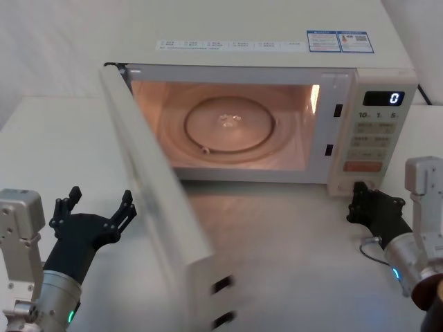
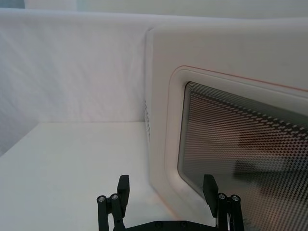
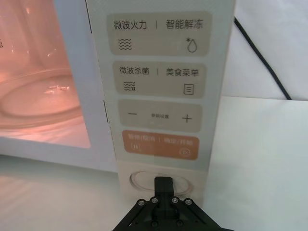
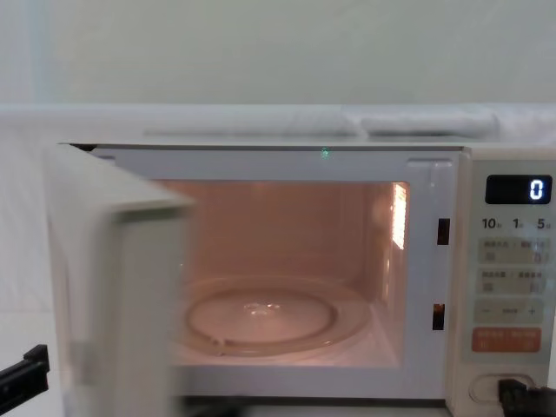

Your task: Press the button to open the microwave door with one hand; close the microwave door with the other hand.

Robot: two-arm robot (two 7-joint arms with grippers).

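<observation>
Door open, closing not yet done.
The microwave door (image 1: 163, 214) is swung out at near left; the right gripper (image 3: 163, 185), fingers together, is held at the button (image 3: 144, 182); the left gripper (image 1: 97, 211) is spread beside the door.

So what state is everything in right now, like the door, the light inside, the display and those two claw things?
microwave door: swung open.
Oven light: on, cavity glowing.
Glass turntable: empty.
Display: reads 0.
button: right gripper's tip at it.
right gripper: shut, at the panel's foot.
left gripper: open, beside the door's outer face, apart from it.
</observation>
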